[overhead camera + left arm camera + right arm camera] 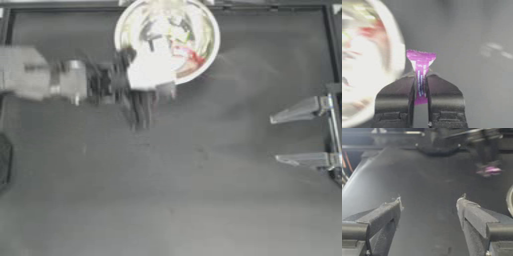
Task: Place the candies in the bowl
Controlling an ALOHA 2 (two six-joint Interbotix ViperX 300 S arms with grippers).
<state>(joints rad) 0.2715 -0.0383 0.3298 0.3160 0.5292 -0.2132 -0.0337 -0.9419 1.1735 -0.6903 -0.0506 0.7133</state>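
Seen from above, the left gripper (143, 107) reaches in from the left, a smear of motion just below the rim of the silver bowl (208, 55), which stands at the far edge of the dark counter (200, 200). Red and pale shapes inside the bowl may be candies or reflections; the view is too smeared to tell. The right gripper (294, 135) sits parked at the right edge of the counter, well apart from the bowl, its jaws spread wide.

From the left wrist, the jaws are pressed together on a purple candy (420, 72), pinching its body so that the fanned, twisted end of the wrapper stands up above the fingertips. The bowl's bright rim (397, 53) curves just beside the candy.

From the right wrist, the right gripper (429, 203) holds nothing between its parted jaws; across the counter (425, 178) the purple candy (490, 170) shows as a small blurred spot in the left gripper, with a sliver of the bowl's rim (508, 200) at the side.
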